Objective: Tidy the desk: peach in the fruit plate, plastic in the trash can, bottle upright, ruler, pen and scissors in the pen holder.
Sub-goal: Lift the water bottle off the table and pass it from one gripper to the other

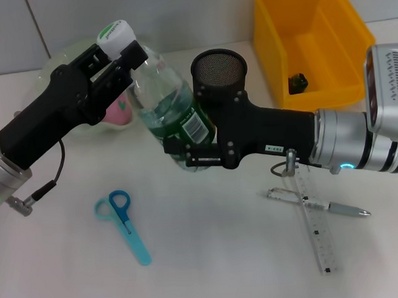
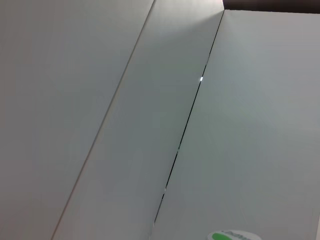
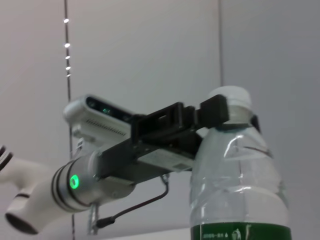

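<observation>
left gripper (image 1: 127, 53) clamps bottle (image 1: 165, 100) neck, right gripper (image 1: 186, 153) grips base

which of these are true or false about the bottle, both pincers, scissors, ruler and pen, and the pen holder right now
1. The left pincer grips the bottle at its neck, just below the white cap. True.
2. The right pincer holds the bottle's lower end. True.
3. The blue scissors stand inside the pen holder. False: they lie flat on the desk, near the left arm.
4. The ruler and pen lie crossed on the desk. True.
5. The bottle lies flat on the desk. False: it is held tilted between both pincers.
6. The yellow bin is empty. False: a small dark object sits in it.
</observation>
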{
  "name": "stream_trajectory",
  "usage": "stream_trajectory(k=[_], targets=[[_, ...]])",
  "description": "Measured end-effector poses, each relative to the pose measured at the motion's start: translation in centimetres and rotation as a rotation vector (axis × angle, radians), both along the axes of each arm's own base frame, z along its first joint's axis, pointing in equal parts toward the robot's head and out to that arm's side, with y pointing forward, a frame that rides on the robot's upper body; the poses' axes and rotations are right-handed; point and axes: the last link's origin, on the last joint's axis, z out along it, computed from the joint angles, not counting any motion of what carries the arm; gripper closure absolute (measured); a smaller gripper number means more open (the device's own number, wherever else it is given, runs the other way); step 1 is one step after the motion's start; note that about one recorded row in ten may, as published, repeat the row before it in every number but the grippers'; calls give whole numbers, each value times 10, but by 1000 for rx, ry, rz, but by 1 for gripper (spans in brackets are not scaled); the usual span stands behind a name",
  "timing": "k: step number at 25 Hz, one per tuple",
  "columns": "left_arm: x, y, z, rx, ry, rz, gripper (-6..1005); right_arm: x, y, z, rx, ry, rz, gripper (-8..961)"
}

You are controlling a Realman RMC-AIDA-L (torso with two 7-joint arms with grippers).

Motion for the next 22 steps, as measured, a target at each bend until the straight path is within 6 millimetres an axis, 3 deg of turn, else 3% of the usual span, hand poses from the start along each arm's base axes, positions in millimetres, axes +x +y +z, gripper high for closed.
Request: stream_trajectory(k=[22], targets=[[0, 1, 1, -2, 0, 2, 554, -3, 10, 4, -20, -53, -4, 151]])
